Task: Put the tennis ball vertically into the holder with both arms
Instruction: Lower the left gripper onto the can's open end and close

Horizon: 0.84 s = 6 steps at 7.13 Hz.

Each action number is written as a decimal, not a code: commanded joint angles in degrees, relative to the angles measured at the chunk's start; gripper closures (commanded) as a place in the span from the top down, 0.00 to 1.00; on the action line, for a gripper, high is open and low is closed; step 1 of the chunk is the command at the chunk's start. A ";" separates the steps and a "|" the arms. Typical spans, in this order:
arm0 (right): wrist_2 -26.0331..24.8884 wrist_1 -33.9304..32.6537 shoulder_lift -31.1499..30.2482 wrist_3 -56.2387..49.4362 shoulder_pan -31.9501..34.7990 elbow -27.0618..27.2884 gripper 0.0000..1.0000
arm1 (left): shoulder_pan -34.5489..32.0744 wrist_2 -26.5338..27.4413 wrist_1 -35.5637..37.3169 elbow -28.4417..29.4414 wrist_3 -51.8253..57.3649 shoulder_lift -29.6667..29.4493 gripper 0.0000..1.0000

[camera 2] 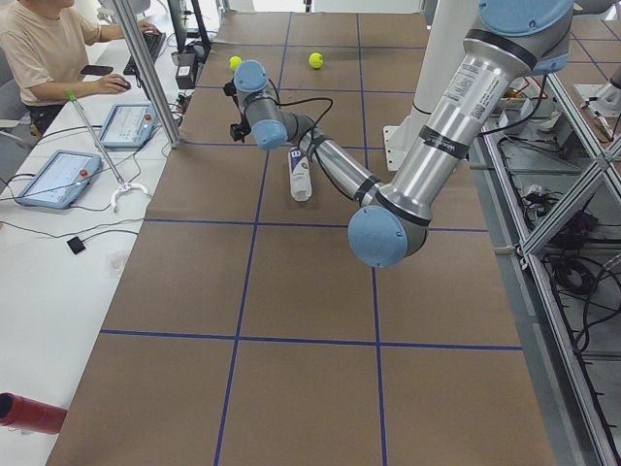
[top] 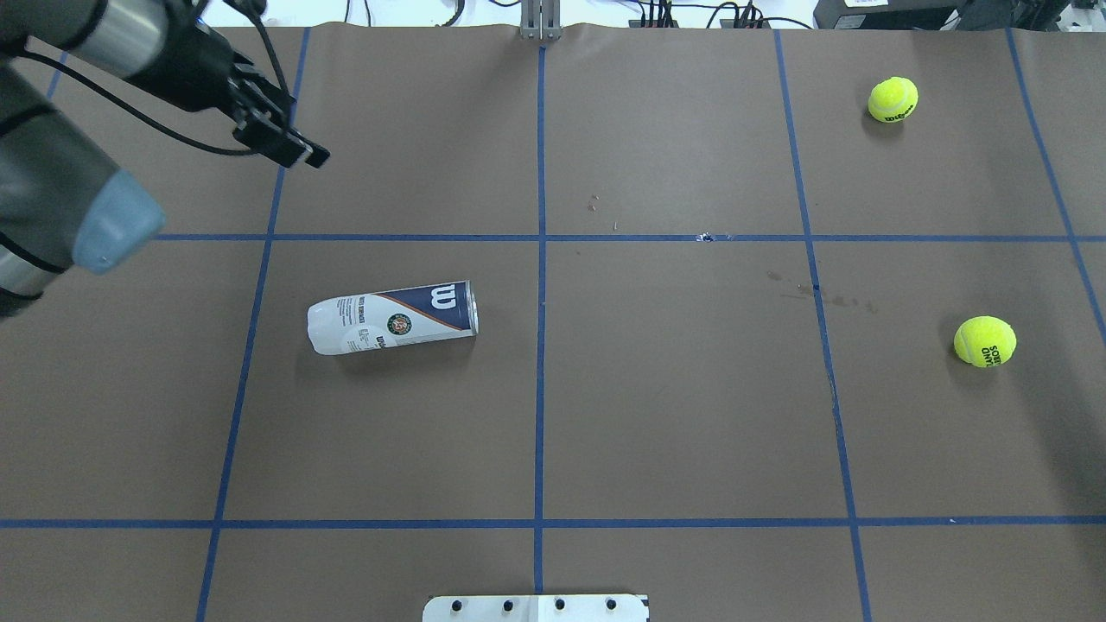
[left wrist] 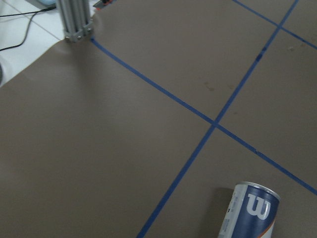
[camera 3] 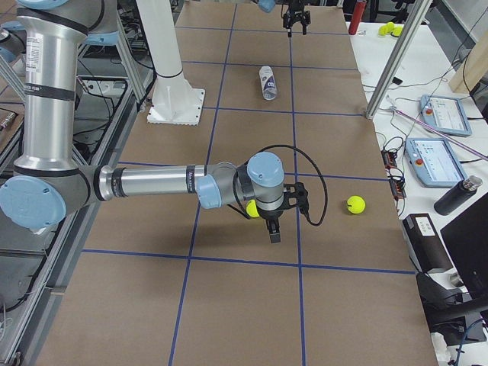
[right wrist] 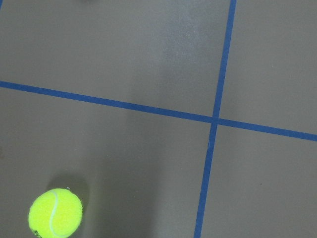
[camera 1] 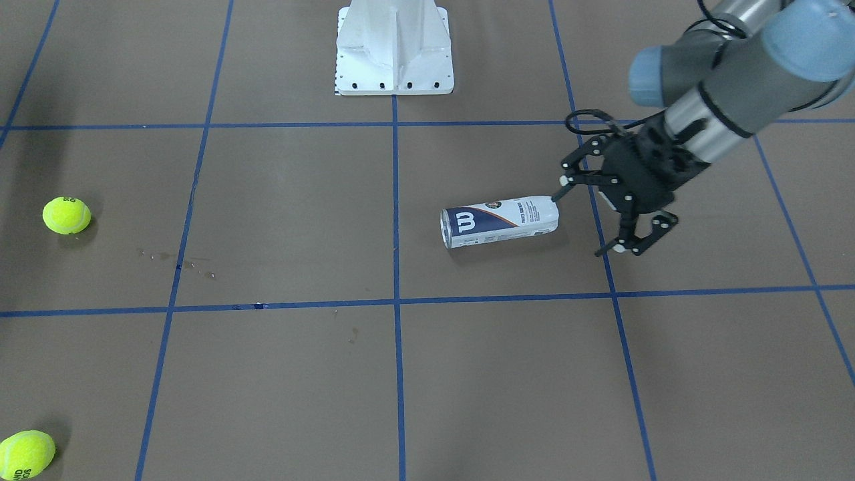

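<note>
In the front-facing view the holder (camera 1: 499,222) lies on its side just right of centre, its rimmed mouth toward the frame's left. The left gripper (camera 1: 576,226) hangs by its rounded closed end with fingers spread wide, pinching nothing. One tennis ball (camera 1: 67,215) sits at the far left edge and a second at the bottom left corner. From overhead the holder (top: 393,317) lies left of centre and the left gripper (top: 285,138) is well apart in the upper left, so I judge it raised and not touching. The left-side view puts the holder (camera 2: 300,175) in the upper middle, beyond the near arm. In the right-side view the right gripper (camera 3: 274,226) hovers at centre just beside a tennis ball (camera 3: 252,208); whether its fingers are spread I cannot tell. The left wrist view shows the holder (left wrist: 250,213) at the bottom right, and the right wrist view a tennis ball (right wrist: 55,212) at lower left. The tube looks light, thin-walled and slick, apt to roll or dent. A gentle grasp across the labelled middle, leaving the mouth free, seems best.
</note>
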 commanded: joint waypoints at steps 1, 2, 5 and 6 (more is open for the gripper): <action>0.02 0.02 -0.04 1.61 0.00 0.16 1.00 | 10.23 7.48 -1.99 0.50 7.06 -1.25 1.00; 0.02 0.02 -0.04 1.89 0.00 0.07 1.00 | 13.05 10.90 -1.91 0.59 9.39 -1.34 1.00; 0.89 -0.06 0.05 1.98 0.00 -0.10 1.00 | 16.85 12.43 -2.78 8.82 13.96 -5.98 1.00; 1.25 -0.06 0.05 1.98 0.00 -0.11 1.00 | 17.20 12.43 -4.26 10.68 14.33 -6.52 1.00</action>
